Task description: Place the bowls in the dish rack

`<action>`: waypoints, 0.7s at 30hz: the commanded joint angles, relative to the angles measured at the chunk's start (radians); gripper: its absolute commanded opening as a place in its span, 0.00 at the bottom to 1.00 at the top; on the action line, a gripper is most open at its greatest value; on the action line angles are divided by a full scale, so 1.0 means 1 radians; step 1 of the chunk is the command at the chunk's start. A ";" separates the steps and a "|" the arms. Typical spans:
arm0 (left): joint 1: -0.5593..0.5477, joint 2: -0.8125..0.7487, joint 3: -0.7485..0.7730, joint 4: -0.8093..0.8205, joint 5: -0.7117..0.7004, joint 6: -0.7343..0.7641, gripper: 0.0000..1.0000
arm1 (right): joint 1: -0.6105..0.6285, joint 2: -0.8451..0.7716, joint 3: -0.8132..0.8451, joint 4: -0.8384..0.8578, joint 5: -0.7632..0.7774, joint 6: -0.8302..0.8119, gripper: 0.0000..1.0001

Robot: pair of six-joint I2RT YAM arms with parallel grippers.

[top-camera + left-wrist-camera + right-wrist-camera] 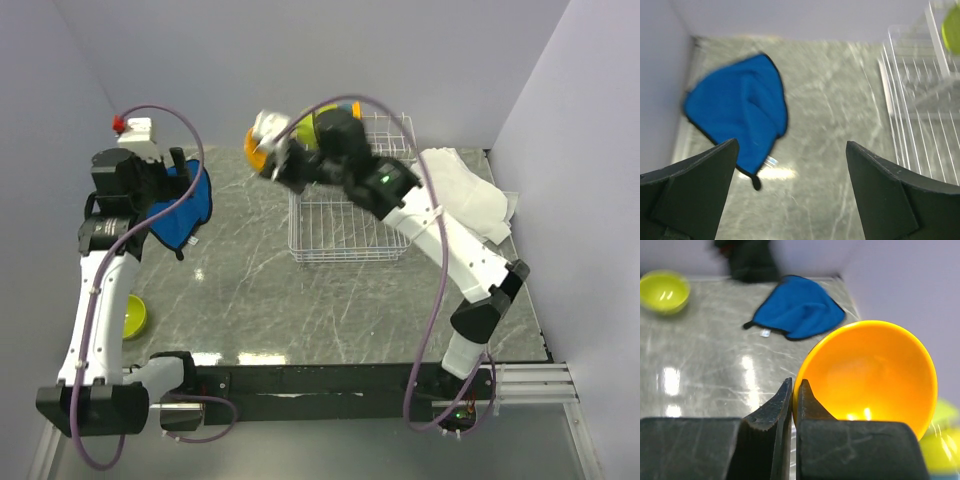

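The blue cloth point(740, 110) lies crumpled on the far-left part of the tabletop point(260, 290), right under the left claw point(791, 147), which hangs above it with its jaws spread wide and nothing between them. A white cloth point(465, 190) is bunched against the right side of the dish rack point(345, 235), touching its wire wall. A small white object with a red top point(138, 127) sits on the left wrist. The right arm reaches diagonally over the rack's flat tray and hides most of its raised far section. The right claw point(795, 390) is closed tight on the rim of the orange bowl point(875, 375), holding it tilted on edge in the air just beside the rack's far-left corner. Six bowls can be counted. One is the held orange one. One lime green bowl point(136, 316) sits upright on the tabletop by the left arm, well apart from the rack. Two more lime green bowls are at the rack's far end, partly behind the right wrist. Slivers of a light blue bowl point(354, 106) and another orange one show beside them. There is one rack and there are two cloths. The tabletop is glossy grey-green stone with pale veins and bright reflections. Plain pale walls point(300, 50) close it in on the left, far and right sides.
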 commanded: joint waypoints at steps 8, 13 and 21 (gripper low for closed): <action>-0.022 0.195 0.015 -0.057 0.201 0.111 0.95 | -0.547 -0.082 -0.017 0.396 -0.394 0.867 0.00; -0.022 0.238 0.032 -0.058 0.322 0.245 0.97 | -0.749 -0.047 -0.157 0.793 -0.609 1.242 0.00; -0.019 0.257 0.052 -0.052 0.377 0.359 1.00 | -0.866 0.062 -0.217 1.121 -0.629 1.652 0.00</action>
